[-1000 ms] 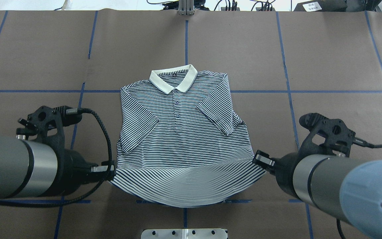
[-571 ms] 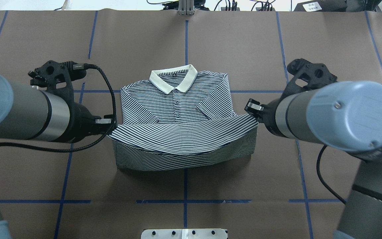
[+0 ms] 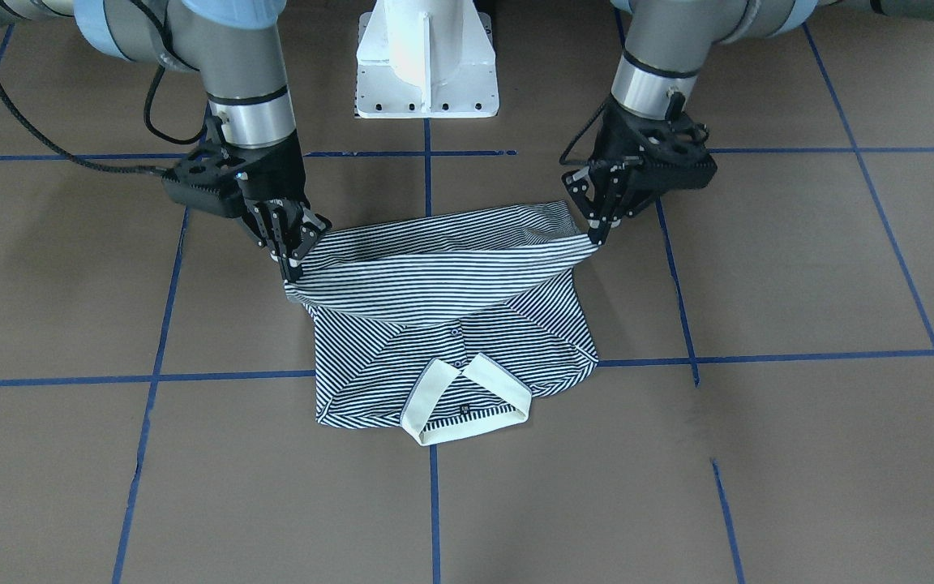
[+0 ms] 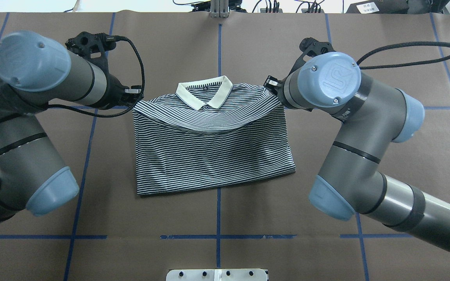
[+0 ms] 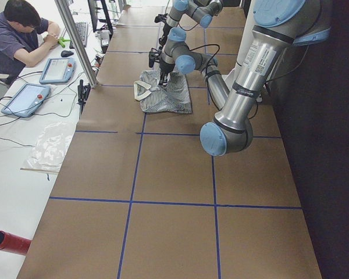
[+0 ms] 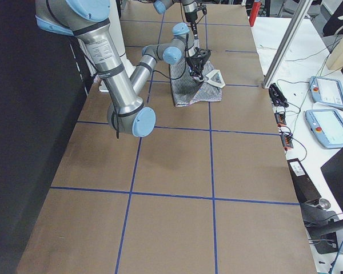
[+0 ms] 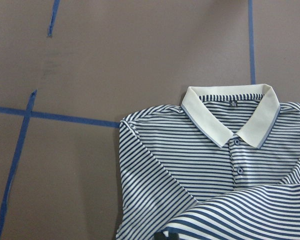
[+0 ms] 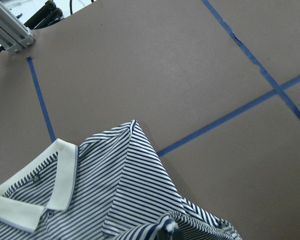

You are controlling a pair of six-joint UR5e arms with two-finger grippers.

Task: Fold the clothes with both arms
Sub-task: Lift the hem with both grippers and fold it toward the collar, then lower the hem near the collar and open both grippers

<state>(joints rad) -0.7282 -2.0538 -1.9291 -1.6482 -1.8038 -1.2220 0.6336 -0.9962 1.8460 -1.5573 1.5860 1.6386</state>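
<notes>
The left end effector (image 3: 597, 234) and the right end effector (image 3: 292, 264) are each clamped on one bottom corner of the striped shirt (image 4: 213, 156), its hem (image 3: 434, 276) stretched side to side between them, and the white collar (image 4: 188, 97) lies on the worktop (image 4: 162, 47) just ahead and below both.

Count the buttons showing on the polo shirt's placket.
2. One button just under the collar; another below it, by the lifted hem. More may hide under that fold.
</notes>
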